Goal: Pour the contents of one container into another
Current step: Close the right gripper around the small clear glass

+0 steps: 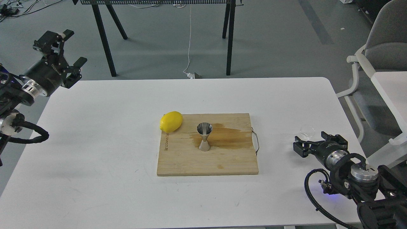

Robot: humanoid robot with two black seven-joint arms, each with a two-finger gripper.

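The small clear glass cup (307, 130) stands on the white table (95, 127) near its right edge. Just in front of it, my right gripper (312, 142) is open, its fingers spread, and the cup lies just beyond the fingertips, not held. The steel jigger (204, 136) stands upright in the middle of the wooden cutting board (206, 159), beside a wet brown stain. My left gripper (65, 49) is open and empty, raised off the table's far left corner.
A yellow lemon (171, 121) rests at the board's far left corner. The board has a metal handle (255, 141) on its right side. A grey chair (381, 47) stands to the right, and black table legs (105, 41) stand behind.
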